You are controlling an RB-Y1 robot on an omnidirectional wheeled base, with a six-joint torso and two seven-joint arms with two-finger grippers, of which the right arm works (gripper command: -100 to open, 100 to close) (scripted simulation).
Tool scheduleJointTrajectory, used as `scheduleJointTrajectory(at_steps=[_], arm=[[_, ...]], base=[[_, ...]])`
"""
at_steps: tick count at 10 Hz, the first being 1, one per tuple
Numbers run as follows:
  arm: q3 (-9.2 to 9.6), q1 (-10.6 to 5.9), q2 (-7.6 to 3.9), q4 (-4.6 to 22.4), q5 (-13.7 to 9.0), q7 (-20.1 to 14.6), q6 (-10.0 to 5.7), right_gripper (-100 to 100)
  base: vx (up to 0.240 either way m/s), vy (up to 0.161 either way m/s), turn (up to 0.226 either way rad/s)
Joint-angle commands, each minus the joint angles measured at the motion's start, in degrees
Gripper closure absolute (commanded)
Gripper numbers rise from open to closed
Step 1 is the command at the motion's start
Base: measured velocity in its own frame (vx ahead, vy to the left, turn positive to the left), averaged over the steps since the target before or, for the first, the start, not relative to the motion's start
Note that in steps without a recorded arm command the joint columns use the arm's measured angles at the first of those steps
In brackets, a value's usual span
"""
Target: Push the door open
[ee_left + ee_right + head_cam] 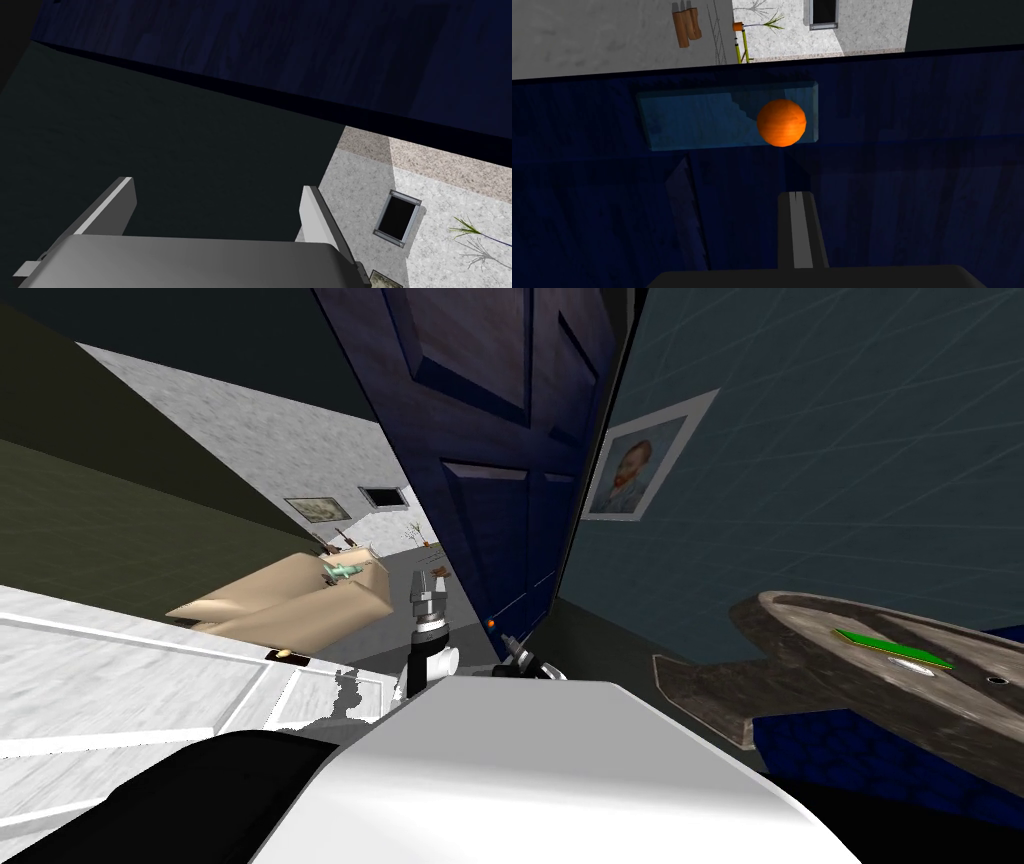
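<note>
One door, partly ajar; right arm addresses it.
Dark blue door [500, 438] stands directly ahead; right gripper [795, 196], fingers closed together and empty, points at its panel; left gripper [217, 185] spread wide, holding nothing; press squarely just beside the orange knob [781, 122], blades kept flat.

Dark teal wall [850, 438], framed portrait [638, 470], round table [800, 633]

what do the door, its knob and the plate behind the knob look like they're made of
Door: probably painted or stained wood. It is dark blue and matte, with faint grain streaks.
Knob: an orange ball with mottled bands and a soft sheen, perhaps polished wood or stone; the look leaves it open.
Plate: paler blue and flat with bevelled edges, slightly glassy. It could be glass or painted metal.
</note>
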Motion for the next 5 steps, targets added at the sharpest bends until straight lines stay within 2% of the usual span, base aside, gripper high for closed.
scheduleJointTrajectory(at_steps=[1,2,3,4,5], arm=[[-1.61,-0.01,-0.70,0.05,-0.29,0.66,0.46,-100],[-2.44,-0.01,-0.24,0.07,-0.45,1.01,0.70,-100],[-3.22,-0.02,0.78,0.10,-0.59,1.33,0.92,-100],[-2.78,-0.46,0.69,1.10,-0.53,1.06,0.25,-100],[-3.18,-0.60,0.09,1.30,-0.55,1.23,0.44,-100]], base=[[-0.122,0.016,-0.167],[-0.208,-0.006,-0.161],[-0.208,0.007,-0.099],[-0.089,0.010,-0.018],[0.063,0.075,0.035]])
